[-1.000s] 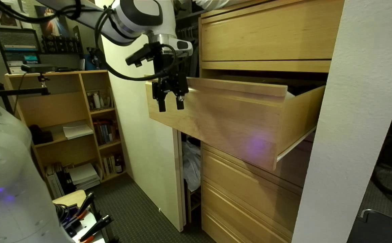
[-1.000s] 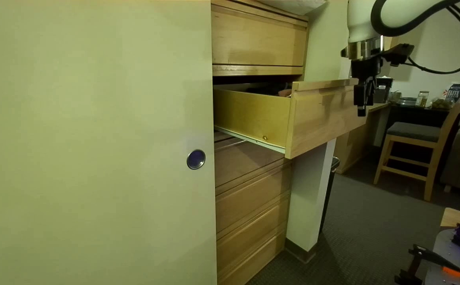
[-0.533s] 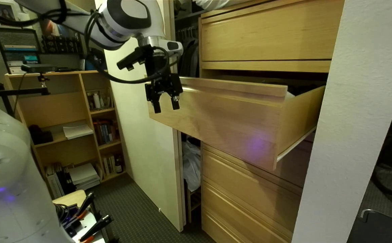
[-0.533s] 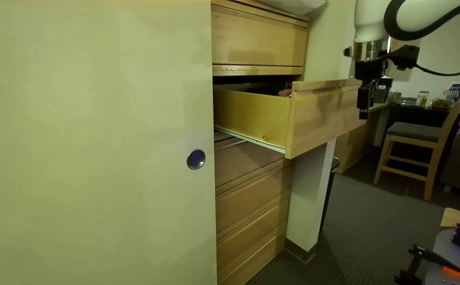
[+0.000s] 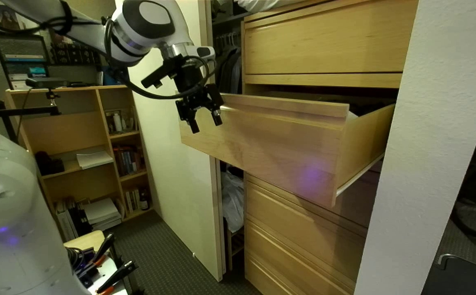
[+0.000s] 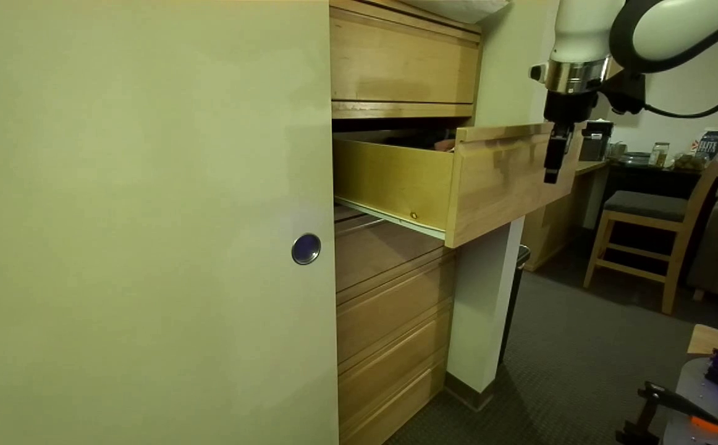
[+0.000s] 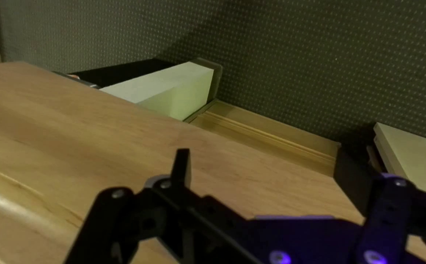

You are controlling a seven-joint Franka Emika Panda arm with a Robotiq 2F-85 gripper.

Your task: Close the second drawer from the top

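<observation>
Pointing downward at a tilt, your gripper (image 5: 206, 123) has its fingers (image 7: 181, 168) spread apart. Just beyond them is the broad front of the second drawer from the top (image 5: 279, 147), pulled well out; you cannot tell whether they touch it. Above your gripper and farther back is the closed top drawer (image 5: 324, 47). Below your gripper are closed lower drawers (image 5: 295, 225); behind it, in an exterior view, stands a cream panel (image 5: 176, 184).
</observation>
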